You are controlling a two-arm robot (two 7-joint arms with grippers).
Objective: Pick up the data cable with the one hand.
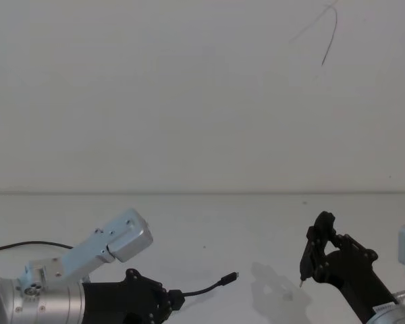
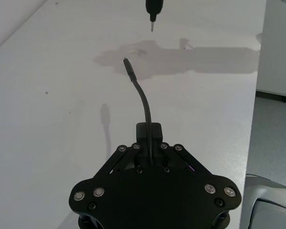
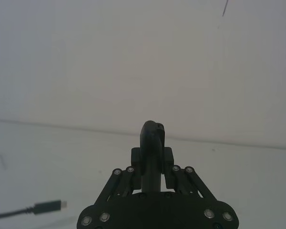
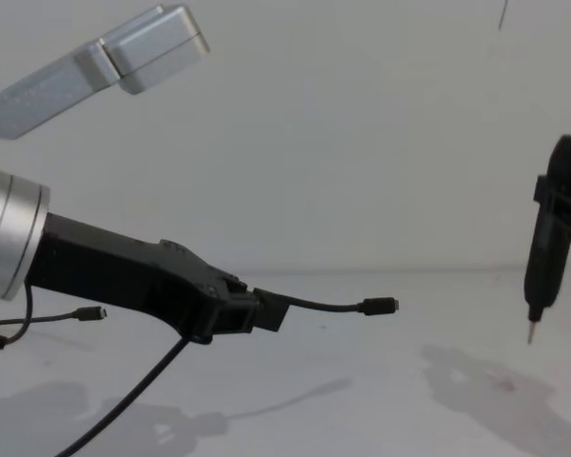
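Pick-up looks basically done. The left end effector (image 4: 265, 311) is clamped shut on the data cable (image 4: 325, 306) well behind the plug. The plug end sticks out forward and seems clear of the desk (image 4: 409, 405), with its shadow lying below; the cable's tail droops down under the arm. What is left is probably just a steady hold or a bit more lift. The right end effector (image 1: 322, 255) sits off to the right, closed around a slim pen-like tool (image 4: 541, 267), tip down above the desk.

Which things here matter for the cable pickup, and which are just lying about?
Job:
- data cable, held in left end effector

Not the job:
- thinner wire, far left
- pen-like tool, in right end effector
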